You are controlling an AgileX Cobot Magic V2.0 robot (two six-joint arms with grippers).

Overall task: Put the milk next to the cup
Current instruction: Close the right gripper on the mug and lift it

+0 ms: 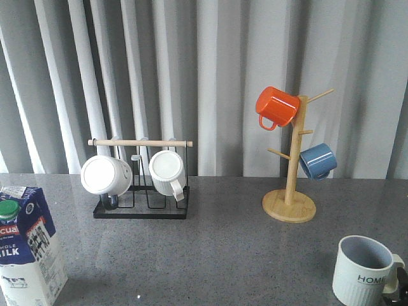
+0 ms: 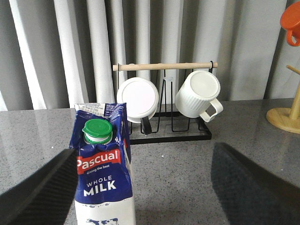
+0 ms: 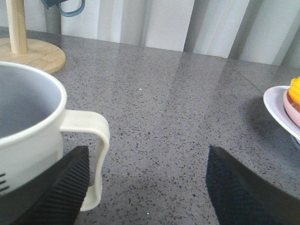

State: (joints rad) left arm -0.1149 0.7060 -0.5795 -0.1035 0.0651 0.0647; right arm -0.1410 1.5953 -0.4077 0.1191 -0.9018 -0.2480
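Milk (image 1: 27, 245) upright, near left on table (image 1: 217, 248); cup (image 1: 364, 270) near right, well apart. Left end effector (image 2: 145, 187) open, short of milk; right end effector (image 3: 145, 187) open beside cup handle (image 3: 93, 154).

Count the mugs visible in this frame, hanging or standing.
5. Two white mugs hang on the black rack, an orange mug and a blue mug hang on the wooden tree, and the HOME cup stands at front right. None looks hidden.
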